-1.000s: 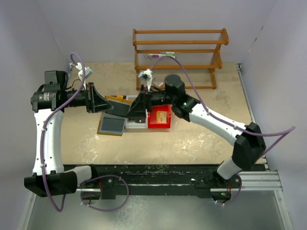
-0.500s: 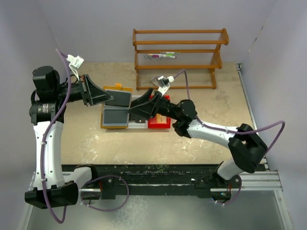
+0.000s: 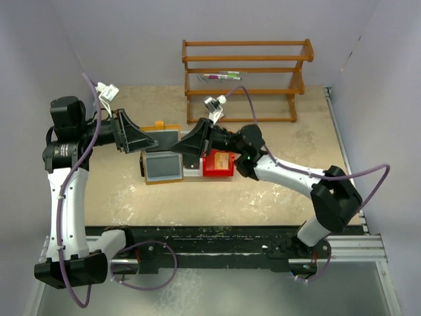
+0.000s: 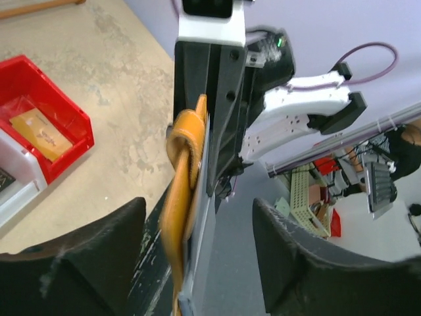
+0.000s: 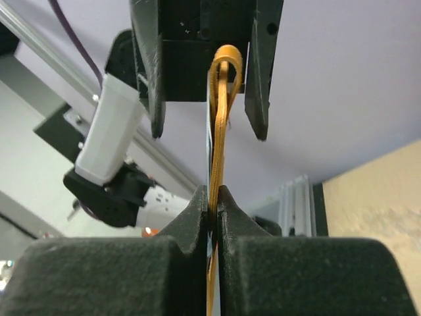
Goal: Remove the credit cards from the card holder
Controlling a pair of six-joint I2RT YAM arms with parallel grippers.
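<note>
Right wrist view: right fingers [image 5: 191, 227] clamp the card holder [image 5: 220, 118] edge-on, its far end between the open left fingers [image 5: 258, 79]; extraction seems barely begun, next needing those to nip a credit card edge.

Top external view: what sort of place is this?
Probably a robot lab test cell: plain white panels wall in a scuffed tabletop, an aluminium rail runs along its near edge, and a wooden rack stands at the back.
</note>
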